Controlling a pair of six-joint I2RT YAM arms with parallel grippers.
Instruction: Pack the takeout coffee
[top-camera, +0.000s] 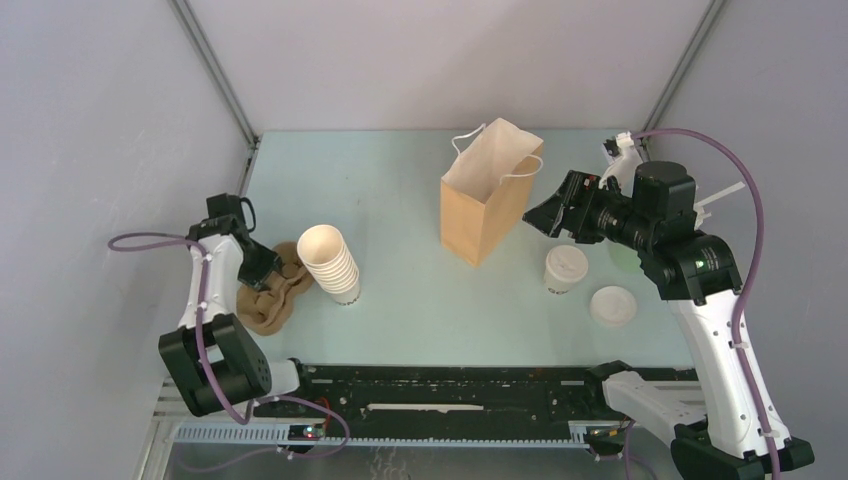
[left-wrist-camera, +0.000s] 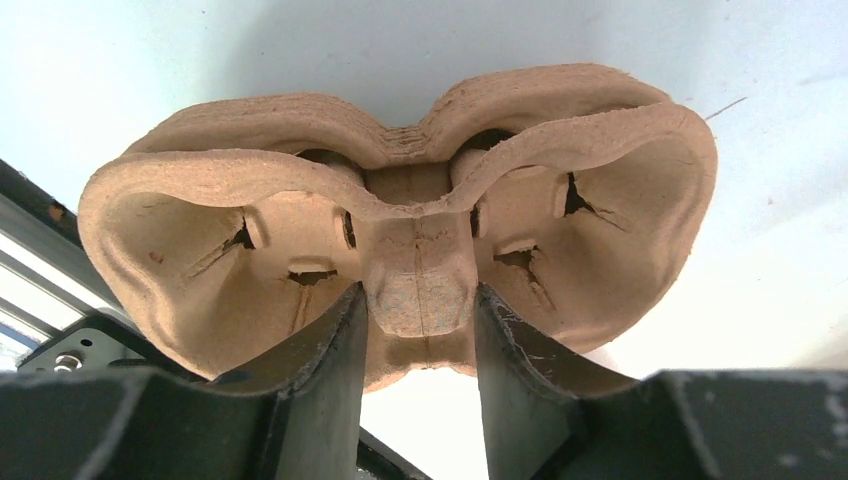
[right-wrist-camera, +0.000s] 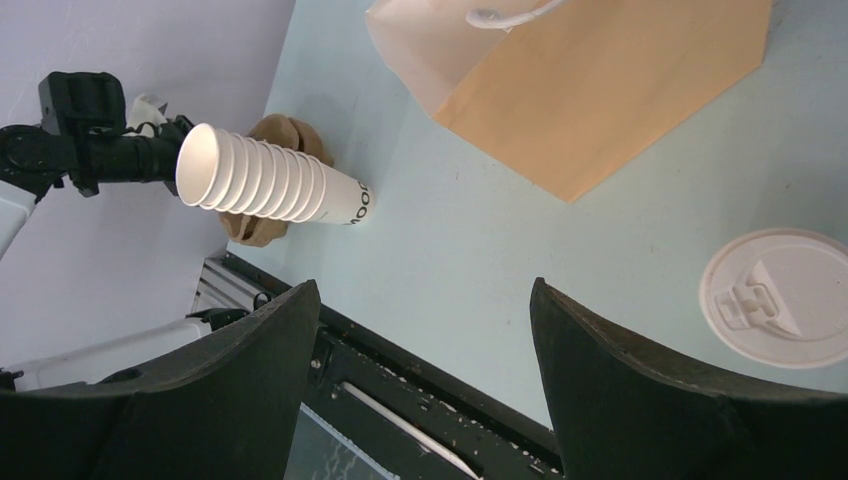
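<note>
The takeout coffee (top-camera: 565, 268), a small cream cup with a white lid, stands on the table right of the paper bag (top-camera: 485, 205). High above the table hovers my right gripper (top-camera: 537, 216), open and empty, fingers wide apart in its wrist view (right-wrist-camera: 425, 285). A white lid (right-wrist-camera: 780, 297) shows at that view's right edge; I cannot tell whether it is the cup's. At the far left, my left gripper (top-camera: 266, 268) sits on a brown pulp cup carrier (top-camera: 270, 302). In the left wrist view the fingers (left-wrist-camera: 418, 290) press both sides of the carrier's (left-wrist-camera: 200, 220) centre post.
A tall stack of nested cream cups (top-camera: 330, 262) stands beside the carrier, also seen tilted in the right wrist view (right-wrist-camera: 265, 180). A loose white lid (top-camera: 612, 306) lies near the right arm. The bag (right-wrist-camera: 620, 90) stands upright and open. A black rail (top-camera: 450, 395) runs along the near edge.
</note>
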